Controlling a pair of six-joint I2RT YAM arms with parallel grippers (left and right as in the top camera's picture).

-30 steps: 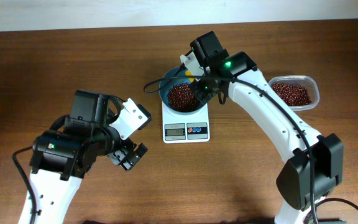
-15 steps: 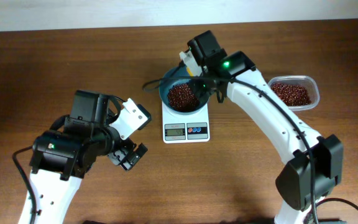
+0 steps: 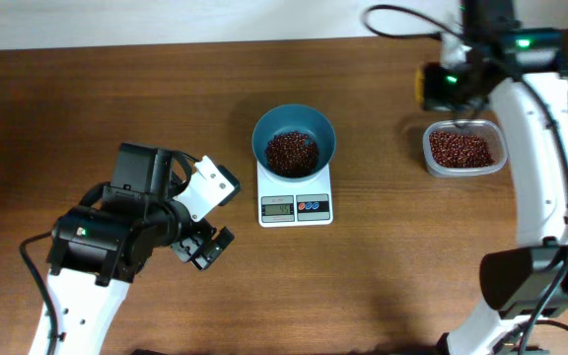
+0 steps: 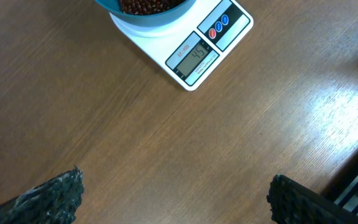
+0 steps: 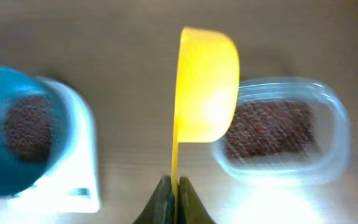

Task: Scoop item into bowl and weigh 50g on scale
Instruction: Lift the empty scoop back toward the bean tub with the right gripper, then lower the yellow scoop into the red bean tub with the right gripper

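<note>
At eight o'clock from the white kitchen scale (image 3: 296,205), the left hand (image 3: 205,248) hangs high over the wooden surface (image 3: 116,99). Its fingers are spread wide apart and hold nothing. Parked there it leaves the weighing spot free, and its camera looks straight at the display (image 4: 194,56).

The scale sits mid-surface with the teal bowl (image 3: 260,138) centred on its platform, so whatever goes in registers as weight. A heap of red-brown beans (image 3: 292,153) covers the bowl's bottom. The reading looks to be in the mid-forties, though the digits are too soft to swear by. If so, the load is a little short of fifty grams, and I judge another small portion is called for.

At two o'clock from the scale, the right hand (image 5: 174,199) is clamped on the thin handle of a yellow scoop (image 5: 207,93), which is empty and turned on edge. It hovers at eleven o'clock of the clear plastic tub (image 3: 428,148), the bean supply at three o'clock of the scale, well placed for a fresh dip.
</note>
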